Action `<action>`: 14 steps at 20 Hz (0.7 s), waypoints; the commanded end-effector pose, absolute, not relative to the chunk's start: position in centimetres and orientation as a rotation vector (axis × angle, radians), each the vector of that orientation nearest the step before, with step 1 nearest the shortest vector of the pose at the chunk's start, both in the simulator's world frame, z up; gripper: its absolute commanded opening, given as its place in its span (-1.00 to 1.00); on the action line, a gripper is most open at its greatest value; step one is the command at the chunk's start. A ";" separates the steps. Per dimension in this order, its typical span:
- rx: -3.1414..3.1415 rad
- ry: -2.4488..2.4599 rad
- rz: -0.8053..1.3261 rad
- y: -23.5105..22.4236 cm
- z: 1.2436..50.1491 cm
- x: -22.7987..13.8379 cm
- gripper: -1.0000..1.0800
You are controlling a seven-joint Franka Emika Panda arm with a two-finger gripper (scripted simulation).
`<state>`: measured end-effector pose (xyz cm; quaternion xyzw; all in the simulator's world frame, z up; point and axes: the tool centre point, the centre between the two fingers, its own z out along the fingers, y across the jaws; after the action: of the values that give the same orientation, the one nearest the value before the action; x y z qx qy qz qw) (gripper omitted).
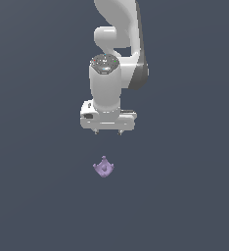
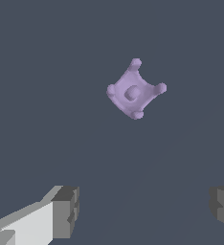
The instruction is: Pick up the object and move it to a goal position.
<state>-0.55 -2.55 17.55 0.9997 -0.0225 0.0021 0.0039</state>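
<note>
place: simulated scene | evidence: flat featureless dark grey-blue ground (image 1: 33, 196), rendered look, no furnishings

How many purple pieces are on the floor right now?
1. The purple piece lies alone on the grey floor, below the open gripper in the exterior view, untouched. Nothing looks hidden.

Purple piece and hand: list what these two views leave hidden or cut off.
- Purple piece: underside hidden in both views; in the exterior view, too small to show its hollow clearly.
- Hand: exterior view shows only two tiny fingertips; wrist view's edges cut off both fingers.
- Arm: upper part cut off by the exterior view's top edge.
- Goal position: no marker visible.
</note>
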 end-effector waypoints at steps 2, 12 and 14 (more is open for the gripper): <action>3.133 -0.070 0.006 -2.5 17.5 -0.6 0.92; 3.133 -0.072 0.006 -2.6 17.6 -0.6 0.92; 3.131 -0.084 0.002 -2.9 17.6 -0.7 0.92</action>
<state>-0.62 -2.67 17.57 0.9997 -0.0244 0.0012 0.0044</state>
